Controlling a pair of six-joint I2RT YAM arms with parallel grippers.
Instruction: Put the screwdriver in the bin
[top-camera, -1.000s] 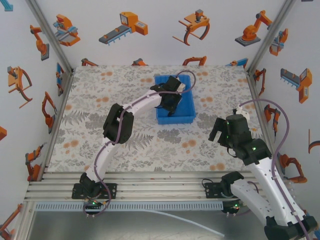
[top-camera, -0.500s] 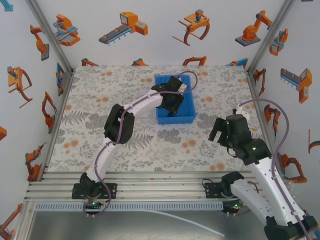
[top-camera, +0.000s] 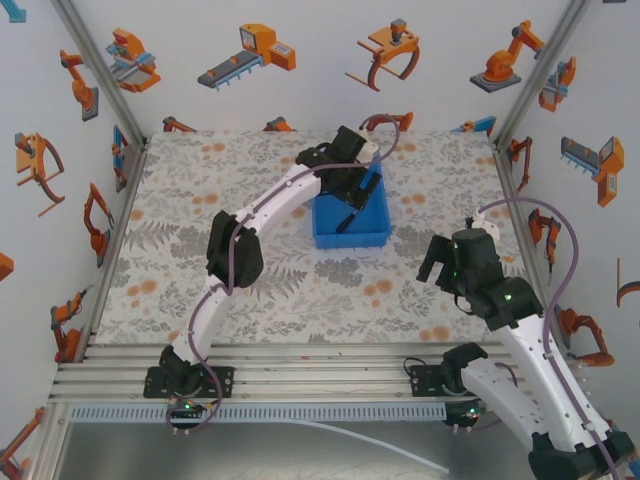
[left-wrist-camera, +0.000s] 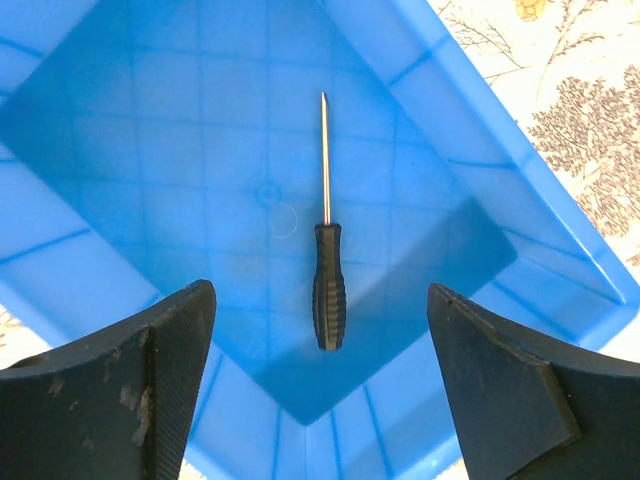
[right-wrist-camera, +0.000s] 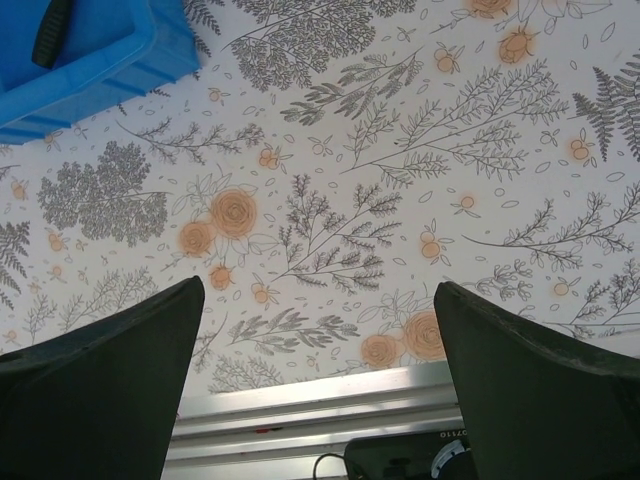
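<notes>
Screwdriver (left-wrist-camera: 327, 240): I see it lying flat on the bin (left-wrist-camera: 150, 200) floor (handle nearest the wrist camera).
Left gripper (top-camera: 357, 185): released, jaws wide, above the bin.
Right gripper (right-wrist-camera: 318, 290): spread apart, well clear of the bin's near corner.

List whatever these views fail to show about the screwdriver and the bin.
- Top external: the left gripper covers the far end of the bin.
- Right wrist: the top edge cuts off the screwdriver beyond part of its handle.
- Left wrist: the screwdriver's tip type is too small to tell, and the frame edges crop the bin's rim.
</notes>
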